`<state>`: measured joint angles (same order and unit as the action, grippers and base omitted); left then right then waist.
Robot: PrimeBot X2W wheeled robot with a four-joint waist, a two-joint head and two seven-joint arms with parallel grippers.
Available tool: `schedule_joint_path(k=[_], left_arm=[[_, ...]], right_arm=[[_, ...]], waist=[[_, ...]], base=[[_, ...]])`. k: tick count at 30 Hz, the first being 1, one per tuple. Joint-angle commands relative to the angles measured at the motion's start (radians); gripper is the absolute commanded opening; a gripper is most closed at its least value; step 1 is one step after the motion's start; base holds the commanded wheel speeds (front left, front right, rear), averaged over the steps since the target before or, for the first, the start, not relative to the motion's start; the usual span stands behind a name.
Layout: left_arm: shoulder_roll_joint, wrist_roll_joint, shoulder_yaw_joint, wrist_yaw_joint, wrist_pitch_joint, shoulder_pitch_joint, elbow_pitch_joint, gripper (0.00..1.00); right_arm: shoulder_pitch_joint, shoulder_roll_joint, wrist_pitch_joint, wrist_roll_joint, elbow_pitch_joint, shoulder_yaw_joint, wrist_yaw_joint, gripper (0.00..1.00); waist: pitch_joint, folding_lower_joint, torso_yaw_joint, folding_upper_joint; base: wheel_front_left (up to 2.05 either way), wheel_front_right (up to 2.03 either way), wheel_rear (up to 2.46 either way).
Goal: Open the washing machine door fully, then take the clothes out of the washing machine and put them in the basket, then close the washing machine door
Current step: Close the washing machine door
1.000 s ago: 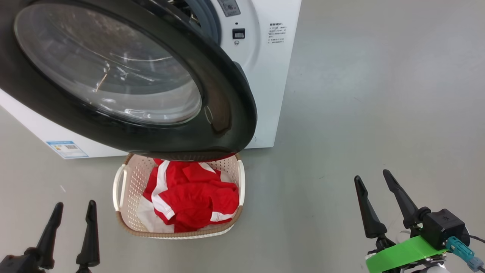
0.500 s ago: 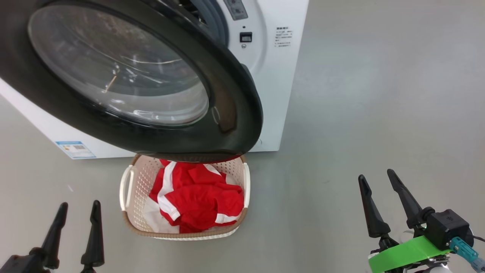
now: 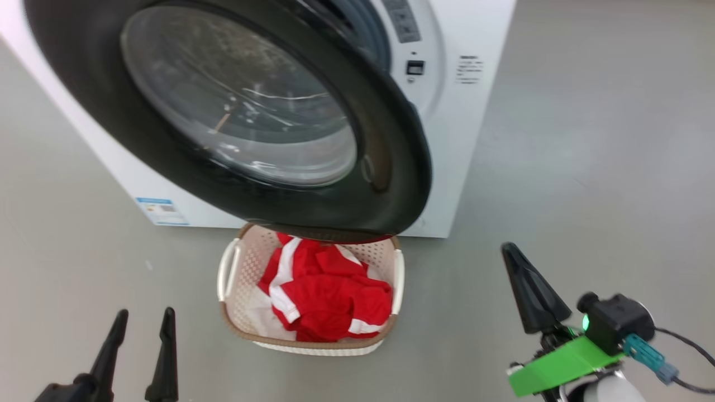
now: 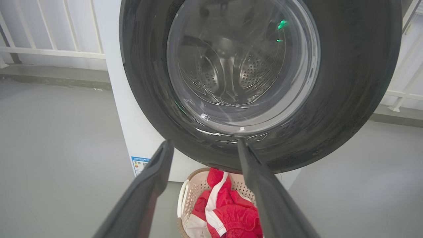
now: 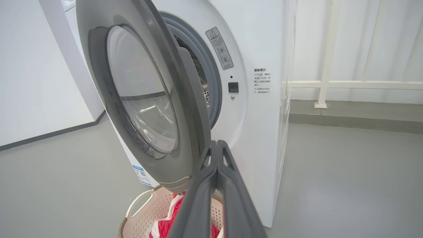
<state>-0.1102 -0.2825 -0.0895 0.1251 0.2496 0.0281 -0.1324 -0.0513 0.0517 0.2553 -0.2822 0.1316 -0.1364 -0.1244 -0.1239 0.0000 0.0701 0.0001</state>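
Starting at the far left: the left fingers (image 3: 165, 346) sit high over the floor (image 3: 586, 139), spread apart and holding nothing. Just past them is the little blue label (image 3: 159, 211) at the bottom of the washer (image 3: 475, 139). Next comes the basket (image 3: 230, 268), on the floor right up against the washer's front, its back end tucked under the lower rim of the door (image 3: 391, 167). The clothes (image 3: 329, 296) are in the basket, a red bunch with white stripes. Above that, the door is swung out and definitely not shut. In the right wrist view there's a clear gap between it and the grey gasket (image 5: 216, 96). In the left wrist view the steel drum (image 4: 228, 69) shows through the glass. Far right, the right fingers (image 3: 530, 296) are pressed tight together with nothing between them, well clear of the door, with green tape (image 3: 558, 363) on the wrist behind.
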Motion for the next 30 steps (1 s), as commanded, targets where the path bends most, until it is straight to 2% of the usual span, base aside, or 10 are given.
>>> schedule_joint_path(k=[1, 14, 30], left_arm=[[-0.007, 0.011, -0.027, 0.006, 0.012, 0.001, 0.023, 1.0], [0.019, 0.007, -0.01, 0.006, 0.012, -0.021, 0.022, 1.0], [0.021, -0.021, 0.017, 0.006, 0.012, -0.108, 0.017, 1.0]], right_arm=[[-0.052, 0.001, 0.006, -0.008, -0.016, -0.04, -0.006, 0.0], [-0.222, 0.0, 0.006, -0.031, 0.078, -0.111, -0.006, 0.0], [-0.403, -0.001, 0.006, -0.033, 0.176, -0.089, -0.006, 0.0]], waist=[[0.018, 0.0, 0.041, -0.0001], [-0.022, 0.0, 0.126, -0.0001], [-0.134, 0.0, 0.145, -0.0001]], base=[[0.0, 0.0, 0.0], [0.0, 0.0, 0.0], [0.0, 0.0, 0.0]])
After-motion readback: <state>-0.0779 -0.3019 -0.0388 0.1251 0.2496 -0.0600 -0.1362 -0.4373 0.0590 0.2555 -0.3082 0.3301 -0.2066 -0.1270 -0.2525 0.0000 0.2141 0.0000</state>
